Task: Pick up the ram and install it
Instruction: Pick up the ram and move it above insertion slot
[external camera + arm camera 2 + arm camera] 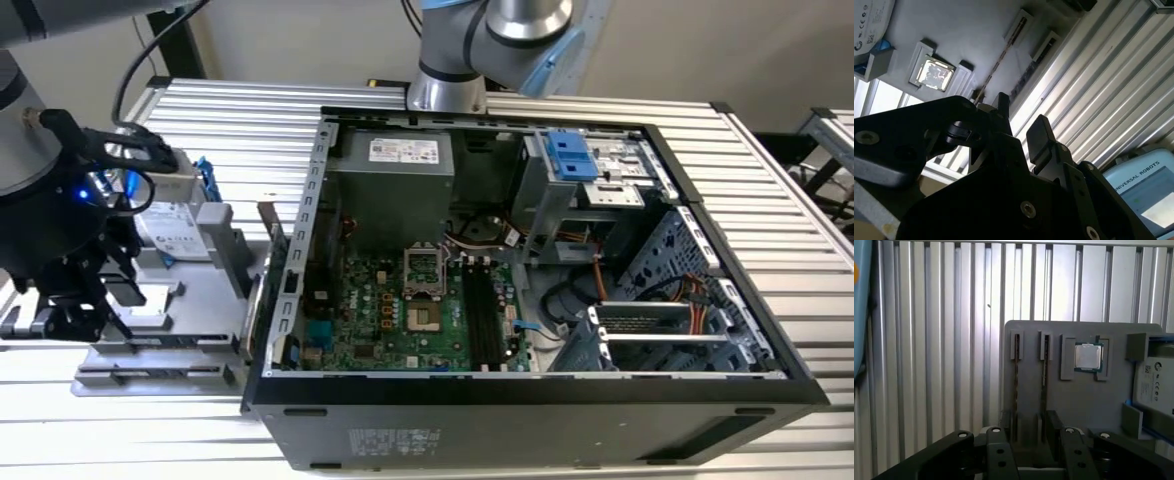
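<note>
Closest to the wrist cameras is the pincer (1021,125), its two black fingers (1041,136) parted with clear space between them and nothing gripped. It hangs just above the grey parts tray (1094,405), which in the exterior view sits on the slatted bench (747,170) at about nine o'clock from the open computer case (318,200). The job looks barely begun. The ram (1016,380) stands on edge in its tray slot, untouched, with a second stick (1044,375) in the neighbouring slot. I cannot tell which of the two the pincer is lined up on. By my reading, lifting, carrying over and seating are all left to do. The tray also holds a processor (1088,357) in a square pocket and, beyond it, a hard drive (1154,385) with a blue bracket. Inside the case the motherboard (380,310) lies flat. Its long black memory slots (483,315) are empty, at about three o'clock from the processor socket (424,270). A power supply (394,165) fills the twelve o'clock end, and drive bays (587,165) stand at about two o'clock.
</note>
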Controlling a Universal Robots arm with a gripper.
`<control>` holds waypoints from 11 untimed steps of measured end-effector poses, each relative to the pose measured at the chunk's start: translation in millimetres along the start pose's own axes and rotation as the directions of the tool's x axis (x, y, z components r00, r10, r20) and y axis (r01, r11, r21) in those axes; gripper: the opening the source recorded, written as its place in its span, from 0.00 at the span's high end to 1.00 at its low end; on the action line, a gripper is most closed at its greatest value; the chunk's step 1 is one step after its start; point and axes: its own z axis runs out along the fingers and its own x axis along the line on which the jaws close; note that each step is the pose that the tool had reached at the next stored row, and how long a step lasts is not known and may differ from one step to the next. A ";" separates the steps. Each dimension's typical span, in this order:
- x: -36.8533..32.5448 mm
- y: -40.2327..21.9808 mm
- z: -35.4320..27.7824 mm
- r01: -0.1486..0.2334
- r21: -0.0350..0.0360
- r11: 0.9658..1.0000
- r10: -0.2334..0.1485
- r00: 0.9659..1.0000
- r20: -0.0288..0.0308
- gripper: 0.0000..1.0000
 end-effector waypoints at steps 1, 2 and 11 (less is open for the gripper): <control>0.0 0.0 1.5 -0.001 0.000 1.000 0.001 1.000 0.000 0.00; 0.1 0.0 3.2 -0.002 0.000 1.000 0.002 1.000 0.000 0.00; 0.1 -0.6 16.6 -0.004 0.000 1.000 0.004 1.000 0.000 0.00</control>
